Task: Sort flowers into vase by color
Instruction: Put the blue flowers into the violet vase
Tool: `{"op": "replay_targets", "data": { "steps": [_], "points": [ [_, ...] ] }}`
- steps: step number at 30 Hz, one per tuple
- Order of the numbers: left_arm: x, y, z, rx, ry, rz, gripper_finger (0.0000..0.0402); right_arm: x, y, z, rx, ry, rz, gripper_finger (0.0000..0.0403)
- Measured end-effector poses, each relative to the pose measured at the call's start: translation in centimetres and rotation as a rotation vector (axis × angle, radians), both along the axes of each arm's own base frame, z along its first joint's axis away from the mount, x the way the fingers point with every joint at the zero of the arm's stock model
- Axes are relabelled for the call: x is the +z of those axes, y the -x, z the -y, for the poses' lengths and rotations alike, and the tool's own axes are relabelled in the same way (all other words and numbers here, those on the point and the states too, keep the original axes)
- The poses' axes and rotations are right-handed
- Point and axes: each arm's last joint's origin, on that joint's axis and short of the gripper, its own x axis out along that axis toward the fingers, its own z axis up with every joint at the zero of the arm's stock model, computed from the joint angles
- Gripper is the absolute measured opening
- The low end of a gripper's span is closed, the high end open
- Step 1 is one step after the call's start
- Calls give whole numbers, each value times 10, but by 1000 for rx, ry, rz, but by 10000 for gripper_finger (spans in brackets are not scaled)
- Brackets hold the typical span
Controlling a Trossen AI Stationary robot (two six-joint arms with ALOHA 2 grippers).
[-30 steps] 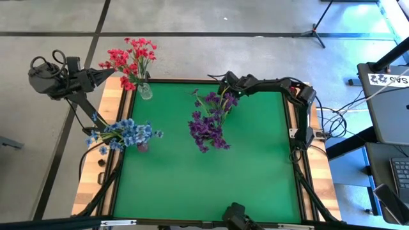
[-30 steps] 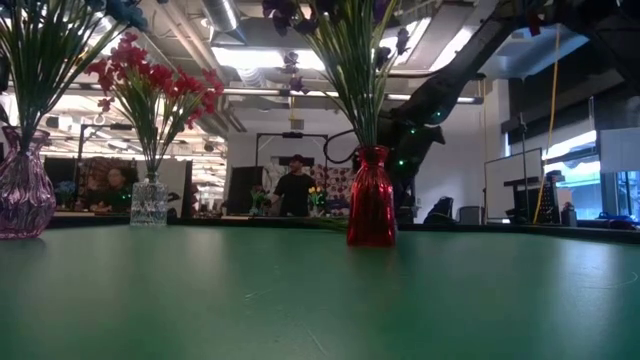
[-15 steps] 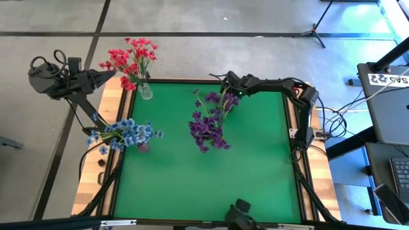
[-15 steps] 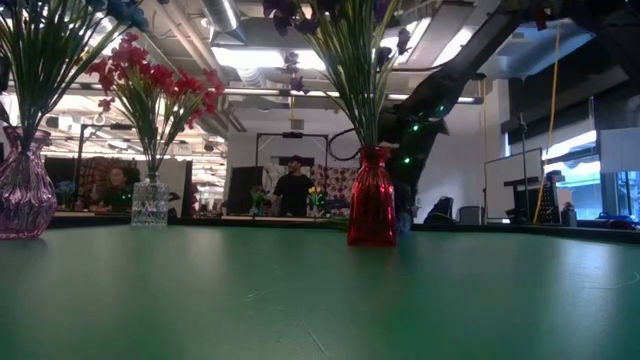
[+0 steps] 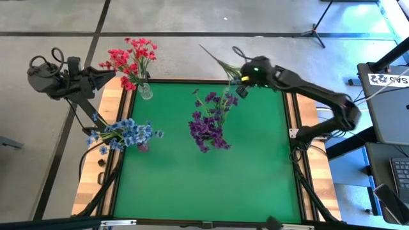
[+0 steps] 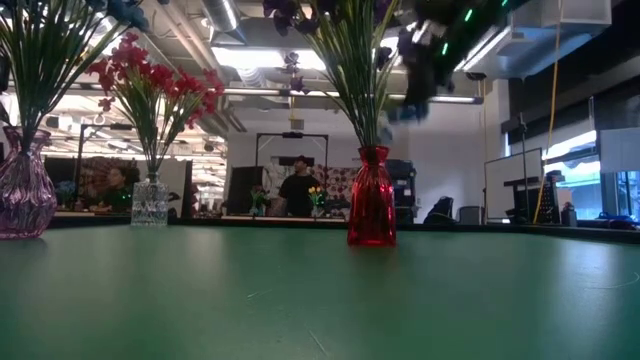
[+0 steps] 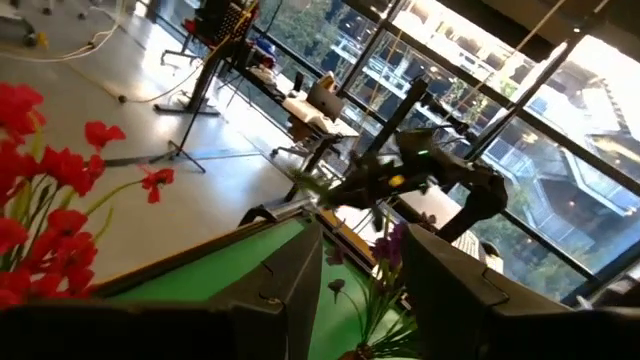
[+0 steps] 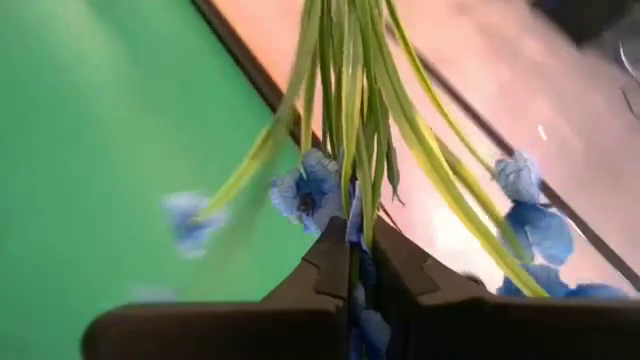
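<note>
Right hand (image 5: 241, 78): we are clenching a light blue flower sprig (image 8: 345, 150) above the desk's (image 5: 255, 166) far edge, beside the purple bunch (image 5: 209, 128). Left hand (image 5: 102, 74), idling part-open near the red flowers (image 5: 131, 59). Risk: blossoms snagging purple stems, tipping the red vase (image 6: 371, 210).

The table (image 5: 255, 160) fills the middle of the high view: a green mat framed by a light wooden border that shows along the left and right edges. Three vases stand on it. A clear glass vase (image 5: 146, 92) sits at the mat's upper left corner, a purple-tinted vase (image 6: 24, 190) at the left edge about halfway down, and a red vase (image 6: 371, 211) near the upper middle of the mat.
</note>
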Motion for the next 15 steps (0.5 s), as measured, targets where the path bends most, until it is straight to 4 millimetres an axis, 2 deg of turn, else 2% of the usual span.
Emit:
{"op": "replay_targets", "data": {
  "steps": [9,15],
  "points": [
    [18,-9,10,-90,-123,5,193,112,30,-65,49,15,505,15],
    [37,-28,32,-227,-269,15,210,177,44,-101,263,-5,838,14]
  ]
}}
